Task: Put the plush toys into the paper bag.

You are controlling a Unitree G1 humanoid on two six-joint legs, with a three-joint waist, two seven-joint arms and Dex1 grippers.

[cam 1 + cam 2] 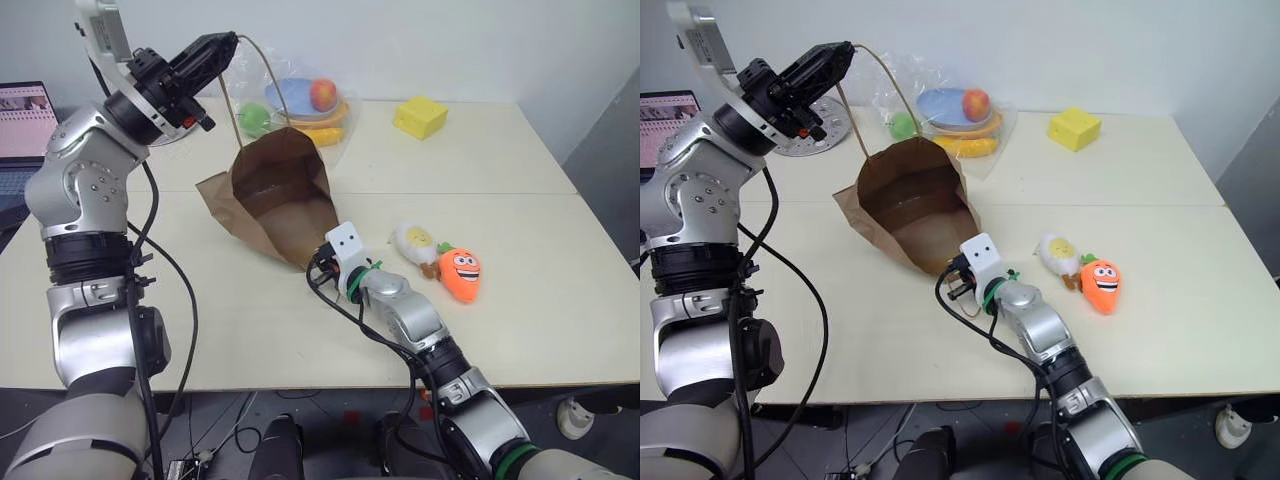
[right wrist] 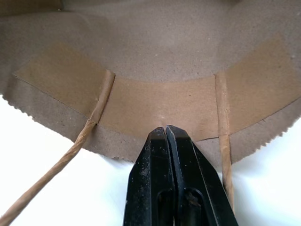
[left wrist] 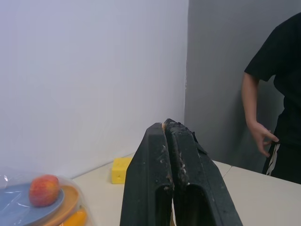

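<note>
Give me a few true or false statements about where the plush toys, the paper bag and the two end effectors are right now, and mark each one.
1. The left end effector holds a handle of the paper bag up. True.
2. The carrot plush is inside the bag. False: it lies on the table.
3. The egg plush lies beside the carrot. True.
4. The right end effector stands wide open. False: it is shut at the bag's lower rim.
5. The yellow block is in the bag. False: it sits on the table.

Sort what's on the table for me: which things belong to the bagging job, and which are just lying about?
Job: paper bag, carrot plush, egg plush.

Lying about: cheese block, plastic-wrapped toy fruit, laptop.
</note>
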